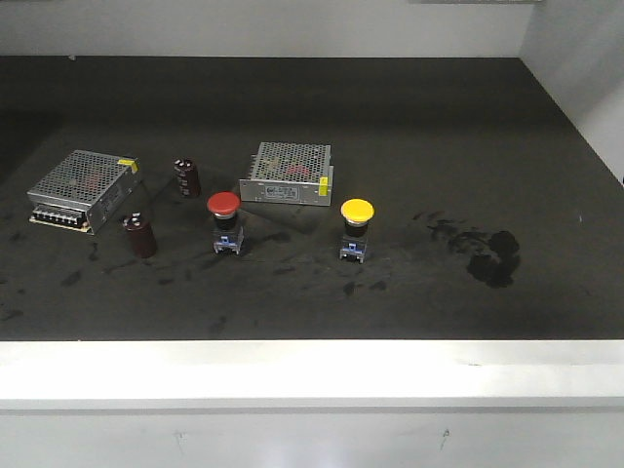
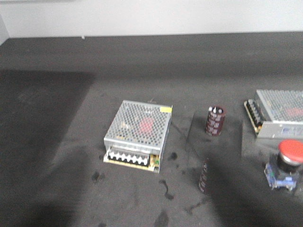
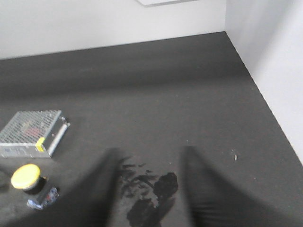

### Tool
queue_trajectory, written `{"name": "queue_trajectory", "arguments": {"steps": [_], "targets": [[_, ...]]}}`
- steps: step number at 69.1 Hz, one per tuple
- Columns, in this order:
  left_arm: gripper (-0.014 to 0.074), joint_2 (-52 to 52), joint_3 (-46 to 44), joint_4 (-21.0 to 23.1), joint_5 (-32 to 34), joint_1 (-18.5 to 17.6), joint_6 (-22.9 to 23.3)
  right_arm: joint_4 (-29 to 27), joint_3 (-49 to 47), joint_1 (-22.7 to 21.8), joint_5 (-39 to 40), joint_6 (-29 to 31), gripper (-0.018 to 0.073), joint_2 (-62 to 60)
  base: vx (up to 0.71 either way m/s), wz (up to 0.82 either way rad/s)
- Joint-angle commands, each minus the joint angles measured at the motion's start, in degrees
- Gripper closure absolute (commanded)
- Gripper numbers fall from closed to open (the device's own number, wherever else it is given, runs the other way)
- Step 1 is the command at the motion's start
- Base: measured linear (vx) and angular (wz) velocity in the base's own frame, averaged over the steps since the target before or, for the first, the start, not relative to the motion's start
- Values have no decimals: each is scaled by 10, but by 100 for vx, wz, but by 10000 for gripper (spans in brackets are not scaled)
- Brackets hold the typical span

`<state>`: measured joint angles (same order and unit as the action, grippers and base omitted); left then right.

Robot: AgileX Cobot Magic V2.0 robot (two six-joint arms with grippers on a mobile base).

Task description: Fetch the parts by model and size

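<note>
Both grippers are open and empty. We see the red-capped switch [image 1: 223,220] upright on the black mat [image 1: 409,107], at the right edge of the left wrist view. The yellow-capped switch [image 1: 356,227] stands apart to its right, low-left in the right wrist view. A silver power supply box [image 1: 288,173] sits just behind, between them.

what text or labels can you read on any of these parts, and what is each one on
No text can be read in any view.
Left-hand power supply: yellow sticker, print too small to read.
Right-hand power supply: pale side label, blurred.
Rear capacitor and front capacitor: pale marks, unreadable.
Red push-button switch and yellow push-button switch: no lettering visible.
</note>
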<state>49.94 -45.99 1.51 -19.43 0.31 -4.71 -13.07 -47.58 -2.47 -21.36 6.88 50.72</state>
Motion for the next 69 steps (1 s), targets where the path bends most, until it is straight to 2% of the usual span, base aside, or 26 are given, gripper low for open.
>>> {"name": "queue_trajectory", "arguments": {"steps": [1, 5, 19, 27, 34, 43, 49, 59, 69], "targets": [[-120, -3, -19, 5, 35, -1, 0, -3, -16, -3, 27, 33, -55, -3, 0, 0], [-137, -3, -19, 5, 33, -1, 0, -3, -16, -3, 22, 51, -173, -3, 0, 0], [-99, -3, -20, 5, 23, -10, -2, -3, -16, -3, 8, 56, -158, -3, 0, 0], [-85, 6, -20, 9, 8, -40, -51, -3, -16, -3, 12, 56, -140, -3, 0, 0], [-85, 24, -20, 42, 5, -62, -93, -3, -16, -3, 14, 56, -123, -3, 0, 0], [-85, 62, -48, 111, -22, -77, -127, -3, -16, -3, 14, 56, -106, -3, 0, 0], [-85, 105, -97, 143, -62, -83, -145, -3, -16, -3, 14, 56, -101, -3, 0, 0], [-85, 186, -209, 184, -131, -84, -150, -3, -16, -3, 14, 56, -94, 3, 0, 0], [-85, 269, -333, 201, -212, -92, -149, -3, -16, -3, 15, 56, -91, 4, 0, 0]]}}
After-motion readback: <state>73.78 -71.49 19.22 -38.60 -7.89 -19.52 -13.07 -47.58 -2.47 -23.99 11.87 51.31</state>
